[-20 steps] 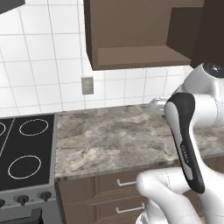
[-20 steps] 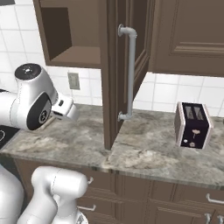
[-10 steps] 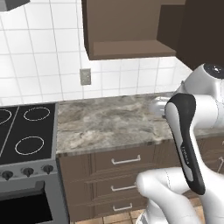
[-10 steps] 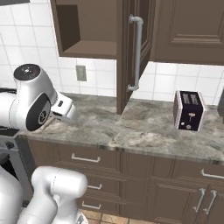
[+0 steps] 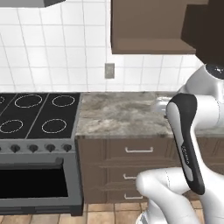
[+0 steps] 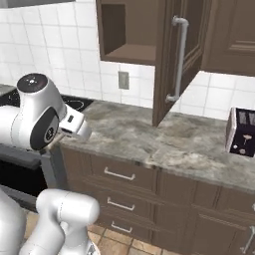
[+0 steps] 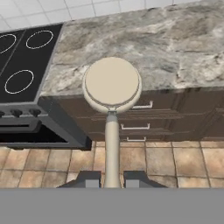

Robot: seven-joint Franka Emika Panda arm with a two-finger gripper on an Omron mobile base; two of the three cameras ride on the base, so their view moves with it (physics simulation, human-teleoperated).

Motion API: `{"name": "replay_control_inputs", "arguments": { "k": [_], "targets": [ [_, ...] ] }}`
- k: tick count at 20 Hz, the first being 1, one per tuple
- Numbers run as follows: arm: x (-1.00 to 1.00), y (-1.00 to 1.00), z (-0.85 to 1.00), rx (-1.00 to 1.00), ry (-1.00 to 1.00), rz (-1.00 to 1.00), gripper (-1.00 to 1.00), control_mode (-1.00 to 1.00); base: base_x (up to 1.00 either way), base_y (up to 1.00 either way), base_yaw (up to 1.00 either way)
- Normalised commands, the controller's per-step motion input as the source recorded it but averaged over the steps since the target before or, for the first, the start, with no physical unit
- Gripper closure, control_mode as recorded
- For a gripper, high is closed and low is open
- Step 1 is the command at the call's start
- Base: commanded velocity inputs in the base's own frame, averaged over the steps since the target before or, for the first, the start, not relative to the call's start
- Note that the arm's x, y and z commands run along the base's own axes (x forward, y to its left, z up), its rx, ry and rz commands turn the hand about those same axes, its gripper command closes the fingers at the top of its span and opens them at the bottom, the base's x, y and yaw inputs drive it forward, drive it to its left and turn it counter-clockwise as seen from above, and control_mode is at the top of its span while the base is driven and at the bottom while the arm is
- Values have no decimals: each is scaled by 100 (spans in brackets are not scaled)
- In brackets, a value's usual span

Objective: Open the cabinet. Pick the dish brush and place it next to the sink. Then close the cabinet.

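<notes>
My gripper (image 7: 112, 179) is shut on the thin handle of the pale beige dish brush (image 7: 112, 83). The brush's round head hangs in the air in front of the counter edge (image 7: 144, 89), above the lower drawers. The dark brown wall cabinet (image 6: 127, 30) stands open. Its door (image 6: 167, 55), with the long silver bar handle (image 6: 180, 60), swings out over the counter. In the left base view the cabinet (image 5: 148, 26) is seen from slightly above. The sink is out of view.
A black stove top (image 5: 39, 113) with an oven below adjoins the granite counter (image 5: 122, 113) on the left. A dark toaster (image 6: 241, 132) stands at the counter's right end. Drawers (image 6: 119, 174) line the cabinet front, and tiled floor (image 7: 183, 162) lies below the hand.
The whole picture has shifted in both base views: the base has backed away from the counter, so the stove, oven and floor come into view. The gripper stays shut on the brush.
</notes>
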Motion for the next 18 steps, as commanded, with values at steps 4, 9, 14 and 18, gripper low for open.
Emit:
{"name": "replay_control_inputs", "arguments": {
  "k": [4,9,14,18],
  "targets": [
    [0,0,0,0,0,0,100,100,0,4,68],
    [0,0,0,0,0,0,100,100,2,0,69],
    [0,0,0,0,0,0,100,100,43,2,59],
    [0,0,0,0,0,0,100,100,64,4,52]
  ]
}}
